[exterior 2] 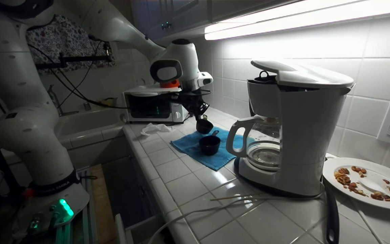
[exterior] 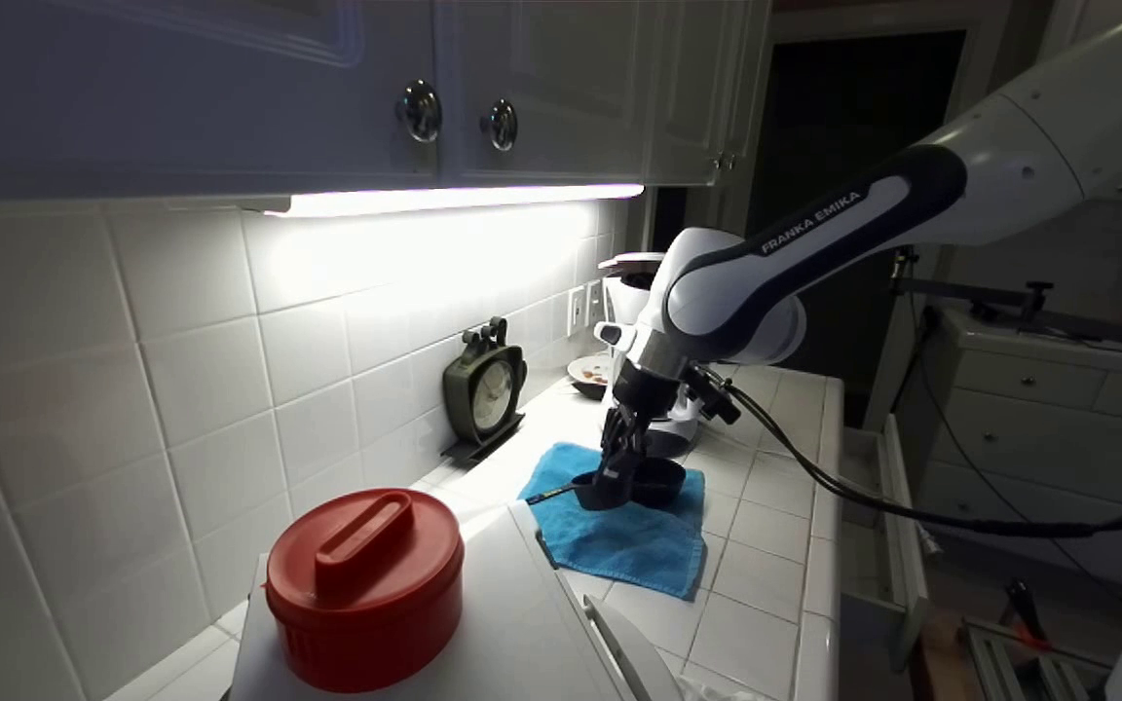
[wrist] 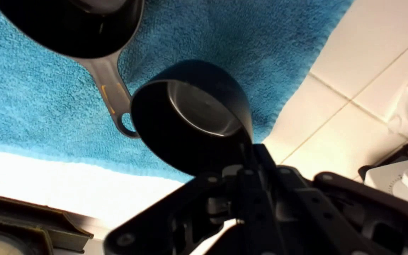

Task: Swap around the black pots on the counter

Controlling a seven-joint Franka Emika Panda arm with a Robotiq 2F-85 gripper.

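Two small black pots show in all views. My gripper is shut on the wall of one black pot, with one finger inside and one outside. This pot is tilted in the gripper; in an exterior view the held pot seems slightly above the blue towel. The free black pot sits upright on the towel beside it, its short handle pointing toward the held pot; it also shows in both exterior views. The held pot's handle is mostly hidden in the wrist view. The pale tiled counter lies beneath.
The blue towel lies under the pots. A coffee maker with glass carafe stands close by. A toaster oven bears the red-lidded container. A green clock stands against the wall. A plate of nuts stands beside the coffee maker.
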